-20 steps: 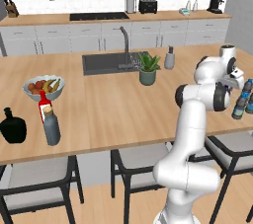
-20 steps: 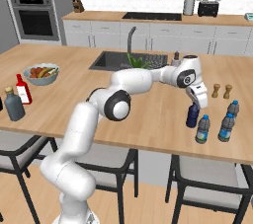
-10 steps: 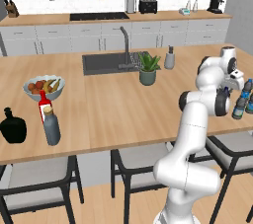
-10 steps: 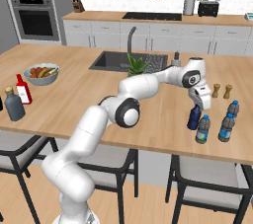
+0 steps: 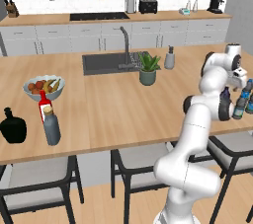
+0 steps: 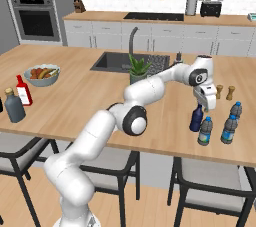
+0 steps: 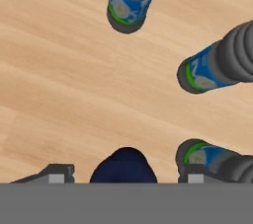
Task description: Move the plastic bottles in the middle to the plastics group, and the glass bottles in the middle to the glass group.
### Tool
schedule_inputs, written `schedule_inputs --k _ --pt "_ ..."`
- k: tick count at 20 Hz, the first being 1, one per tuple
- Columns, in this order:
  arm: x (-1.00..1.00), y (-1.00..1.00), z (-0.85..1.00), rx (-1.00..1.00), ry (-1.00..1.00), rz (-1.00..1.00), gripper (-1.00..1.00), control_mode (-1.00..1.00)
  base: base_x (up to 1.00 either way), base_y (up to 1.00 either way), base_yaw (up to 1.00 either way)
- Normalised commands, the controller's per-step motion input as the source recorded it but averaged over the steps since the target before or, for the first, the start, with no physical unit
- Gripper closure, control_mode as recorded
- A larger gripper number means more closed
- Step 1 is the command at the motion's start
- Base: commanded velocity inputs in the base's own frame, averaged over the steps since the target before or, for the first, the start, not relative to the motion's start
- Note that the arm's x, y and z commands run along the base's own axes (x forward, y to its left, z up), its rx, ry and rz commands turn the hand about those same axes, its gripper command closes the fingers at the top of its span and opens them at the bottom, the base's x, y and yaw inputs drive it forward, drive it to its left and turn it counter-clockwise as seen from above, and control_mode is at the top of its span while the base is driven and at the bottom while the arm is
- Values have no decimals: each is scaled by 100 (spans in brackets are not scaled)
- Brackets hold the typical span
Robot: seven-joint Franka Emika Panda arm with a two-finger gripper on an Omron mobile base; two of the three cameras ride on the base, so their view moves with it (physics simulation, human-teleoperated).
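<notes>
In the left base view a long wooden bench [image 5: 113,104] runs across a white kitchen, with a dark sink [image 5: 106,62] set into it and a potted plant [image 5: 148,68] beside the sink. At its left end stand a fruit bowl [image 5: 43,87], a red bottle [image 5: 45,106], a squat black bottle [image 5: 12,128] and a tall grey bottle [image 5: 51,126] with a cork top. The arm reaches to the right end, where the navy bottle [image 5: 225,95] stands partly hidden behind it, next to clear blue water bottles [image 5: 240,107].

In the right base view the gripper [image 6: 204,102] hangs just over the navy bottle [image 6: 196,118], which stands upright on the bench [image 6: 100,96] close to three water bottles [image 6: 205,130] (salt and pepper shakers [image 6: 224,92] stand behind them). Stools [image 6: 202,171] sit under the near edge.

In the hand view the jaws are spread, one tip to each side of the navy bottle's [image 7: 124,166] rounded top without touching it. Three water bottles [image 7: 129,3] stand around on the pale wood grain.
</notes>
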Motion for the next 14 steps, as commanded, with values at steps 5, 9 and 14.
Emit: schedule_inputs --k 5,9,14 --pt "-35 23 5 -2 -22 0 -100 -100 0 0 0" --pt "-50 59 21 -6 -28 0 -100 -100 0 0 0" --pt "-59 64 34 -9 -26 0 -100 -100 0 0 0"
